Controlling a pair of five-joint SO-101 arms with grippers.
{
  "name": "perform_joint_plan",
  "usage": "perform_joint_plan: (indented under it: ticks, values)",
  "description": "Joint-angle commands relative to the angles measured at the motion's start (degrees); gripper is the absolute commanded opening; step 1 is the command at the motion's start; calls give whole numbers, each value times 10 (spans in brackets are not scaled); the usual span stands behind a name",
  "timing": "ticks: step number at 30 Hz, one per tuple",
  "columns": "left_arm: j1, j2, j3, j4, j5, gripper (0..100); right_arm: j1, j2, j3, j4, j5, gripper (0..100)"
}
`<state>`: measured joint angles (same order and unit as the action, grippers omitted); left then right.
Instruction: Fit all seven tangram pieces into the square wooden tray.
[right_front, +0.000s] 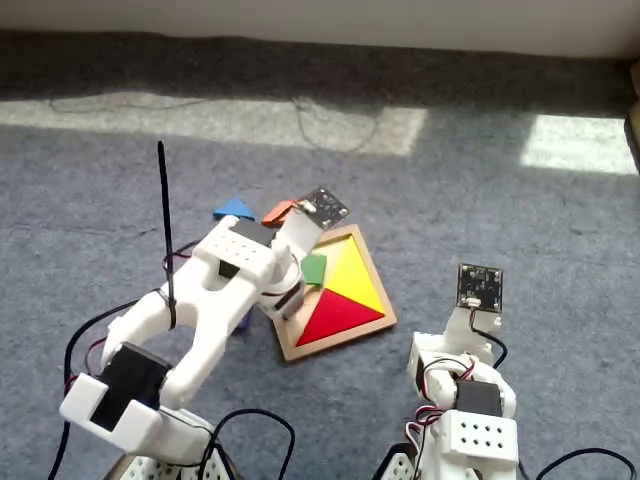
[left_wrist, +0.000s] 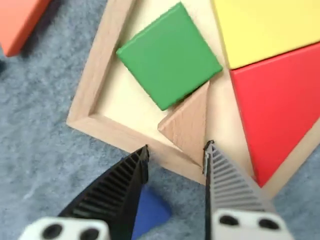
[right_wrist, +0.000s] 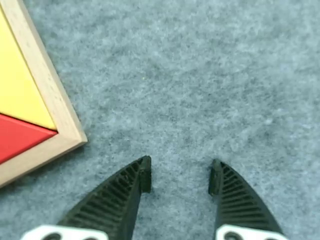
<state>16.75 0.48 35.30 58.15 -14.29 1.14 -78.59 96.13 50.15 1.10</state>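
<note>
The square wooden tray (right_front: 383, 322) lies mid-table. It holds a yellow triangle (left_wrist: 265, 27), a red triangle (left_wrist: 280, 100), a green square (left_wrist: 169, 55) and a plain wooden triangle (left_wrist: 190, 125) touching the square's lower edge. My left gripper (left_wrist: 176, 150) hangs open just above the tray's rim (left_wrist: 95, 65), its jaws on either side of the wooden triangle's tip. A blue piece (left_wrist: 150, 210) lies on the carpet outside the rim, partly under one finger. An orange piece (left_wrist: 20, 17) sits beyond the tray. My right gripper (right_wrist: 180, 165) is open over bare carpet, beside the tray's corner (right_wrist: 55, 107).
Grey carpet covers the table. A blue triangle (right_front: 233, 210) and the orange piece (right_front: 278, 211) rest behind the tray. A black cable (right_front: 165, 230) rises over the left arm. The right arm (right_front: 465, 400) stands at the front right.
</note>
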Motion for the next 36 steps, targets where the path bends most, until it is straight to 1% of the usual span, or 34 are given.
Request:
perform_joint_plan:
  ticks: [1,4,8,14,18,30,33,36]
  values:
    - [-11,-11,-21,-8,-55,199,16,0,9,-15,5,202]
    - [-10,-11,-20,-9,-88,191,16,0,9,-15,5,202]
    - [-8,-11,-22,-10,-133,139,16,0,9,-15,5,202]
    - [-8,-11,-22,-11,-188,135,16,0,9,-15,5,202]
    - [-8,-10,-19,-44,-229,133,16,0,9,-15,5,202]
    - [-12,-12,-23,-98,-290,131,16,0,9,-15,5,202]
    - [-15,-12,-23,-111,-311,107,16,0,9,-15,5,202]
    - [-20,-17,-24,-112,-326,106,16,0,9,-15,5,202]
